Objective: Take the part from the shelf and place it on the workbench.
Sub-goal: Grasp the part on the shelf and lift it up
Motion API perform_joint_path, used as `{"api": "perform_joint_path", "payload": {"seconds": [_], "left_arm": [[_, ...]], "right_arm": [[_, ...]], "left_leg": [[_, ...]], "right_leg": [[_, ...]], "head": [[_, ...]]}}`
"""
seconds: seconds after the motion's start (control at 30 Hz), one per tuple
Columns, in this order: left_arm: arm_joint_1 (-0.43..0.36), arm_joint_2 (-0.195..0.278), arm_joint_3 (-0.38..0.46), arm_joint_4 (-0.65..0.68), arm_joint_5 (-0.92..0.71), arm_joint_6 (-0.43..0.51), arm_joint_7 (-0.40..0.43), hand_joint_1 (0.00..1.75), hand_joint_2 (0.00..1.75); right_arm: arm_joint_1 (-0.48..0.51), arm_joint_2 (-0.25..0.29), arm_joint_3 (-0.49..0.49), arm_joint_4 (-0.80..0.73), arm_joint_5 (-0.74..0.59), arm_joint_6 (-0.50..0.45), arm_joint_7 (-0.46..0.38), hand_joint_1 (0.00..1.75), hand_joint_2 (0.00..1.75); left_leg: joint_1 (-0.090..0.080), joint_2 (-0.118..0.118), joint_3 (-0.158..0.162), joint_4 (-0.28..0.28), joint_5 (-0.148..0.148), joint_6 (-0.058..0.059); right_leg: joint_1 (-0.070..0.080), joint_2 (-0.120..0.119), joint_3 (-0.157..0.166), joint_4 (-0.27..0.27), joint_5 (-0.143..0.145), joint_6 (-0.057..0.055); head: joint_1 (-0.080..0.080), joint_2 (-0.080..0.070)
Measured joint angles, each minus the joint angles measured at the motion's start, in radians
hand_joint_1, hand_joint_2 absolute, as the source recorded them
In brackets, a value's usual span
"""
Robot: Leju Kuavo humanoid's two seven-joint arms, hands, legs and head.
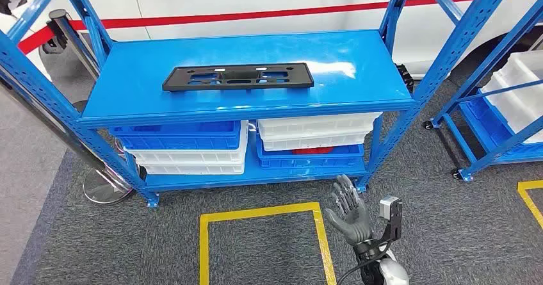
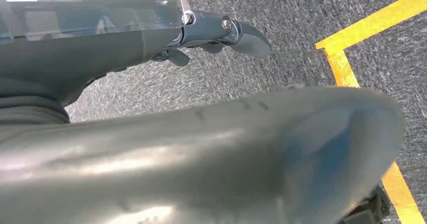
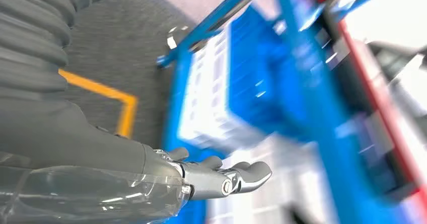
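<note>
The part (image 1: pixel 238 77), a long flat black plate with cut-outs, lies along the top of the blue shelf (image 1: pixel 358 57). My right hand (image 1: pixel 348 214) is raised in front of the shelf's lower level, well below the part, fingers spread and holding nothing; in the right wrist view its fingers (image 3: pixel 221 176) stretch toward the blurred crates. My left hand (image 2: pixel 216 35) hangs over the grey carpet, its fingers loosely extended with nothing in them.
Blue and white crates (image 1: pixel 192 145) fill the shelf's lower level. A second blue rack with white bins (image 1: pixel 515 96) stands to the right. A yellow floor square (image 1: pixel 262 234) lies in front. A stanchion base (image 1: pixel 102 186) sits left, a white car (image 1: pixel 256 3) behind.
</note>
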Motion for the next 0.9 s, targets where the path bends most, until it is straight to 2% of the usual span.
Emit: {"api": "perform_joint_path", "payload": {"seconds": [0.63, 0.77, 0.9], "left_arm": [[-0.038, -0.024, 0.126, 0.030, -0.160, 0.016, -0.003, 0.00, 0.00], [-0.047, -0.029, 0.156, 0.037, -0.193, 0.021, -0.003, 0.00, 0.00], [-0.049, -0.033, 0.189, 0.043, -0.227, 0.027, -0.004, 0.00, 0.00]], "right_arm": [[-0.037, 0.011, 0.319, -0.592, -0.058, 0.148, -0.132, 0.00, 1.75], [-0.051, 0.012, 0.388, -0.713, -0.072, 0.170, -0.159, 0.00, 0.00], [-0.065, 0.015, 0.456, -0.818, -0.096, 0.159, -0.189, 0.00, 0.00]], "left_leg": [[0.000, 0.000, 0.002, 0.000, 0.000, 0.000], [-0.001, 0.000, 0.002, 0.001, 0.000, 0.000], [-0.002, 0.000, 0.001, 0.003, 0.000, 0.001]], "right_leg": [[0.000, 0.000, 0.000, 0.000, 0.000, 0.000], [-0.001, 0.000, 0.000, -0.001, 0.001, 0.000], [-0.002, 0.000, 0.000, -0.002, 0.001, 0.001]], "head": [[0.000, 0.000], [0.000, 0.000], [0.000, 0.000]]}}
